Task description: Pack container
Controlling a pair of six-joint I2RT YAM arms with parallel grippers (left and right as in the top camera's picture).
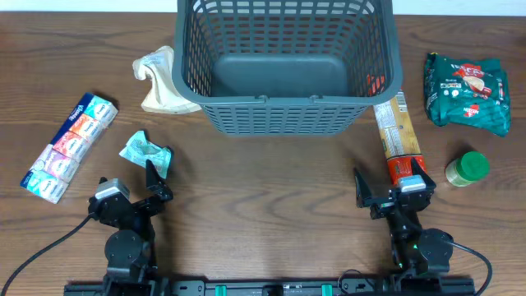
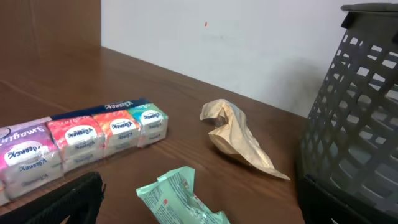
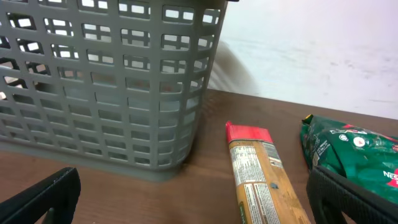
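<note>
Dark wooden tabletop [image 1: 271, 181] runs back to a white wall [image 2: 249, 37]. The container [image 1: 283, 115], a big grey lattice basket, stands upright at the far middle of the table, mouth up and with nothing showing on its solid bottom, so packing looks not yet begun. Its central spot seems chosen so that either arm can reach the rim. The loose goods lie around it in two groups, apparently one per arm. On the left are a row of tissue packs [image 1: 70, 146], a crumpled green wrapper [image 1: 144, 150] near the arm, and a crumpled beige paper bag [image 1: 164, 82] just beside the basket's left wall. On the right a long pasta packet [image 1: 399, 131] lies lengthwise close to the basket's near right corner, with a green snack bag [image 1: 466, 89] farther right and a small green-lidded jar [image 1: 468, 168] nearer. The left gripper [image 1: 131, 182] waits at the near edge with its jaws spread fully and nothing between them, the green wrapper just ahead. The right gripper [image 1: 393, 187] is likewise spread wide and empty; the packet's red near end lies in line with its gap, untouched as far as the wrist view shows. Such wide jaws suit a first reach, probably for whichever item lies closest.
</note>
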